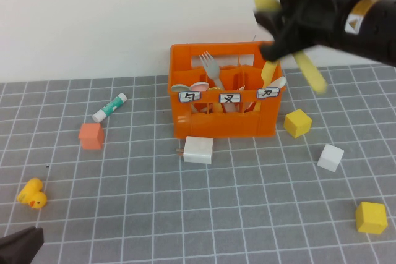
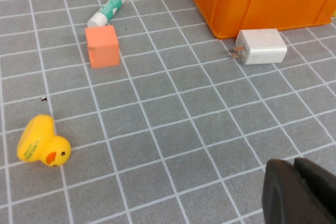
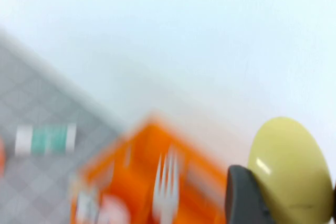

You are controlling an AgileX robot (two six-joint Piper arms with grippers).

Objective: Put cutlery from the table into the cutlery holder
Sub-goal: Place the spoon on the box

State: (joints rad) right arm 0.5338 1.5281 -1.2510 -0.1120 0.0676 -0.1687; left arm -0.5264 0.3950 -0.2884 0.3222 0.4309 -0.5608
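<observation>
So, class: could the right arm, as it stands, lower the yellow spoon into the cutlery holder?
Probably yes. The right gripper holds the yellow spoon above the cutlery holder's right end, with nothing between. The left gripper is parked, shut.

Lab tabletop: gridded grey table [image 1: 185, 214], blank white wall [image 1: 93, 17].

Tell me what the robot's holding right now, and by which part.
The right gripper, raised above the cutlery holder, holds the yellow spoon near its bowl end, handle hanging down. The left gripper, well above the table, is shut and empty.
</observation>
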